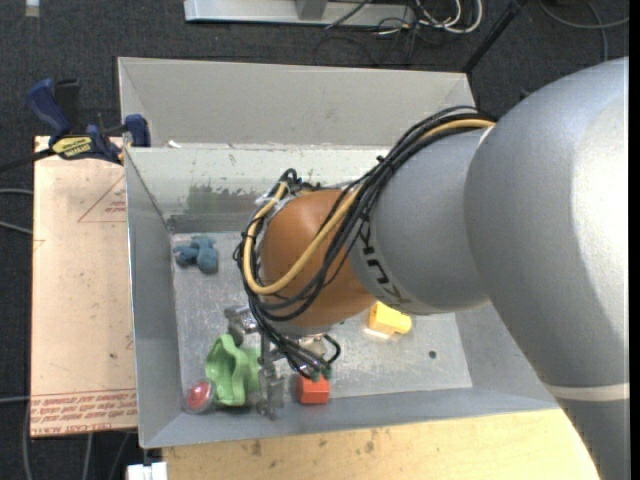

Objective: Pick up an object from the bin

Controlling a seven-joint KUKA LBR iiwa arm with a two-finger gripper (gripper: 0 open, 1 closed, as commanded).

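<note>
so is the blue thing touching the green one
Apart. The camera view shows bare bin floor between the blue thing, further back, and the green thing near the front.

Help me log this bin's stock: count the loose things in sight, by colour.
Blue lump: 1
Green piece: 1
Red ball: 1
Orange block: 1
Yellow piece: 1
Total: 5 in sight; more may lie hidden.

Even overhead light, fairly bright. The arm point(520, 218) throws a soft shadow across the bin point(300, 98) floor. Pale sheen on its grey shell, upper right.
</note>
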